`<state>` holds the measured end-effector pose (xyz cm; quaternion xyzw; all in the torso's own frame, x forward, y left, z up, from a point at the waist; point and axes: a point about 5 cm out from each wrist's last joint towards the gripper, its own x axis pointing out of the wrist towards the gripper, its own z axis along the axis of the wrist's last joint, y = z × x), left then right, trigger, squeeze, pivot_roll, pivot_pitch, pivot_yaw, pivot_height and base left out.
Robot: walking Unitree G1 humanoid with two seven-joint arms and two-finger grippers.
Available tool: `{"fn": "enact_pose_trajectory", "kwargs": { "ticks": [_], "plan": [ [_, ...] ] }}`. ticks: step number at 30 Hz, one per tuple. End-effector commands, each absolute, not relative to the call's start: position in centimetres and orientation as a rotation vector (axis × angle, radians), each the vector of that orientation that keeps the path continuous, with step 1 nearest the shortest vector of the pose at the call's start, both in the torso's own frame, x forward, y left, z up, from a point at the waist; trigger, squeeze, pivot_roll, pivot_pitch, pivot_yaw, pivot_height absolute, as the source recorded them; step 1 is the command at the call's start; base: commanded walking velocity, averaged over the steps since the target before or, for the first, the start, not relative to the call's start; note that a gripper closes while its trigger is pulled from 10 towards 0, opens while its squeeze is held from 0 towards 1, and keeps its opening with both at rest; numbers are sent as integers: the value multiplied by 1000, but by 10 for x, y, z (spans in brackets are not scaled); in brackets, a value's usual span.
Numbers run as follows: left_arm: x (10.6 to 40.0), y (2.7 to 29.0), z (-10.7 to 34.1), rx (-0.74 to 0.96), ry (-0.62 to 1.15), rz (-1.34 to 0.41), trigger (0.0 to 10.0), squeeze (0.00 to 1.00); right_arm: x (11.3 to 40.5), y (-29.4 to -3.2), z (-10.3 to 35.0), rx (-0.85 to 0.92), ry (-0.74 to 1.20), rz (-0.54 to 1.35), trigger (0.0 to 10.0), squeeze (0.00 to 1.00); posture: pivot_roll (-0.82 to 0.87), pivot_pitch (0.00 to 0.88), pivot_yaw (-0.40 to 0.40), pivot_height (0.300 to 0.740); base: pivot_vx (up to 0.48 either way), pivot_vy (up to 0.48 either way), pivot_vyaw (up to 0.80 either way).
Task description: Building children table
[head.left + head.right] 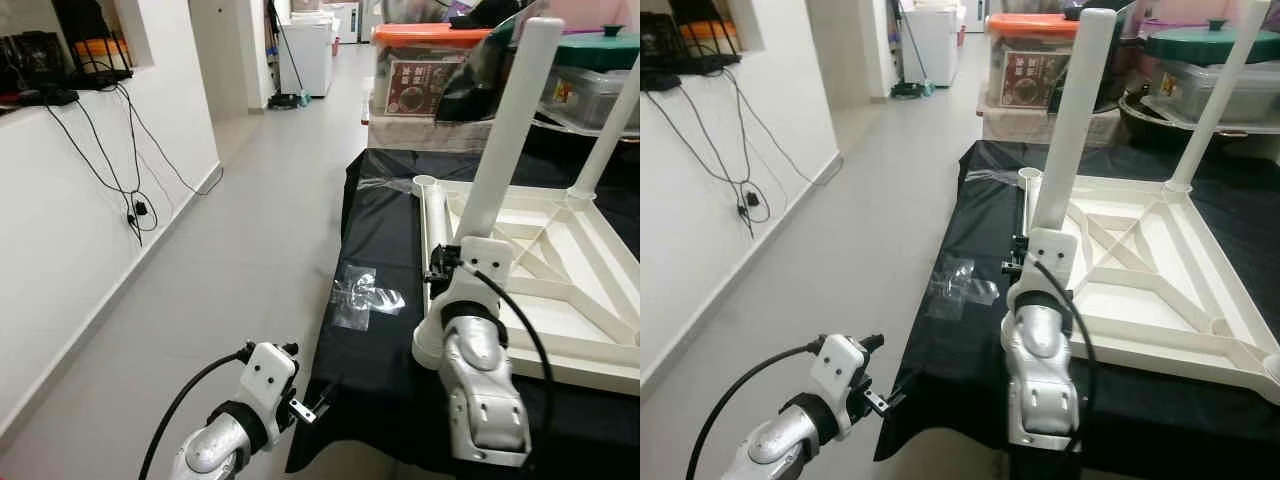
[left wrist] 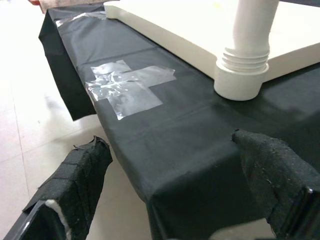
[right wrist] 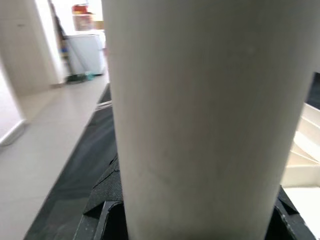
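Nearest you, your left tool (image 1: 318, 408) hangs low beside the tabletop's (image 1: 380, 250) near corner, its two black foam-padded fingers (image 2: 80, 175) spread wide with nothing between them. The tabletop wears a matte black cloth (image 2: 165, 135) that drapes over the edge, and a crinkled cross of clear tape (image 1: 362, 293) shines on it just beyond that corner.

Your right tool (image 1: 452, 262) is pinching a smooth, round white leg (image 1: 505, 130) near its base; the right wrist view sits so close that the tube blocks nearly everything, with black pads at either side of it. The leg stands upright in a ribbed socket (image 2: 241, 75) at the corner of the children's table (image 1: 560, 290), which lies upside down on the cloth, a glossy white plastic frame with diagonal ribs. A second leg (image 1: 610, 130) rises at its far corner.

Beyond stand lidded plastic bins (image 1: 425, 70).
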<state>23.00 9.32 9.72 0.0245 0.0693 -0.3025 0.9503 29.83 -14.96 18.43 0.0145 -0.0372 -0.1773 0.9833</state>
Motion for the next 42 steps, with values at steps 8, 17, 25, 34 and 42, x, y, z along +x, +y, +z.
{"fn": "enact_pose_trajectory", "kwargs": {
  "ticks": [8,17,25,34,42],
  "plan": [
    [228,93,96,41,157,-614,10000,0,296,-116,170,152,14,-224,10000,1000,83,13,-1,740,0,0,0],
    [230,91,94,33,159,-621,10000,0,304,-142,174,289,-37,456,10000,0,68,0,1,740,0,0,0],
    [230,90,94,30,157,-628,10000,0,306,-160,174,231,32,748,10000,0,70,0,0,740,0,0,0],
    [230,91,93,31,158,-625,10000,0,331,-143,185,60,100,1291,10000,0,113,0,-16,740,0,0,0],
    [228,91,93,34,161,-629,10000,0,349,-130,187,-24,95,1320,0,0,125,0,-20,740,0,0,0]
  ]
}}
